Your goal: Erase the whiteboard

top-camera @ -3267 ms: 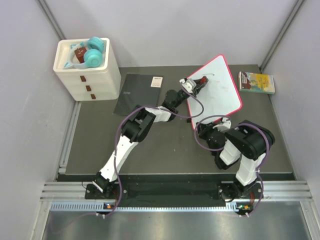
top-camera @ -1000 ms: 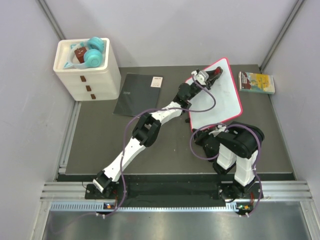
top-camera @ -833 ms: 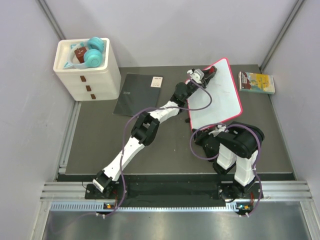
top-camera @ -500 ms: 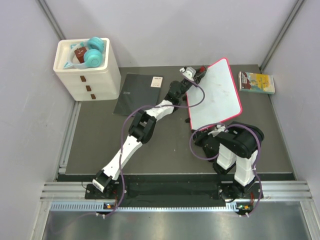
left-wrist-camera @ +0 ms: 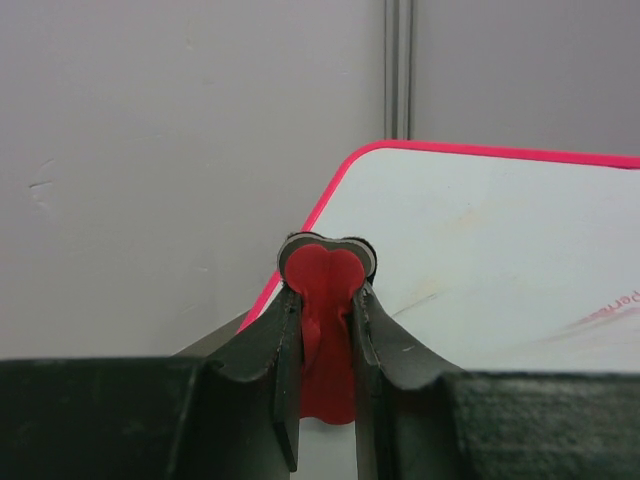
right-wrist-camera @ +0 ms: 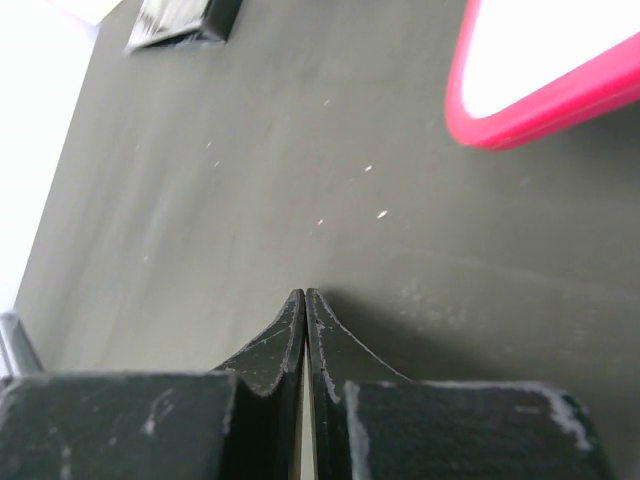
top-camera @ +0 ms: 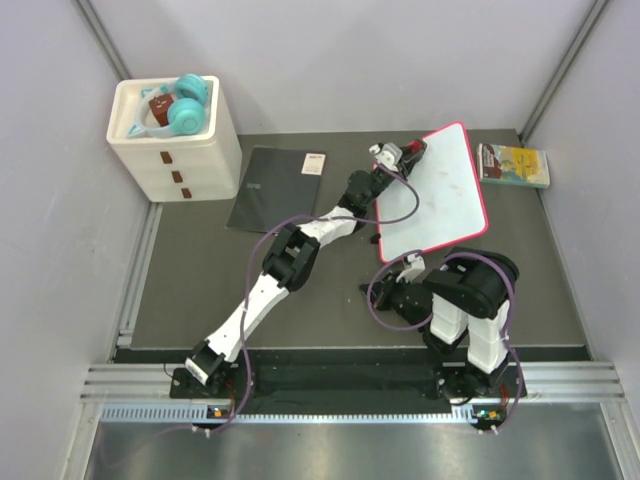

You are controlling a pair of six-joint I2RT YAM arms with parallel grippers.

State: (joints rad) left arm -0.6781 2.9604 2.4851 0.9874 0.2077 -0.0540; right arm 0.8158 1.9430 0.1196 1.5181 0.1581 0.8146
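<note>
Clamping red eraser (left-wrist-camera: pixel 323 272), left tool (left-wrist-camera: pixel 324 300)

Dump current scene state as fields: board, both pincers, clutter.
whiteboard: lying on the table, right of centre; no dark scribbles seen from above, faint reddish marks in the left wrist view
left pincer: shut on red eraser, at the board's far left corner; contact with the surface unclear
right pincer: shut, empty, over bare table, just off the board's near left corner
other: black notebook, yellow-green book, white drawer unit with teal headphones on top
</note>
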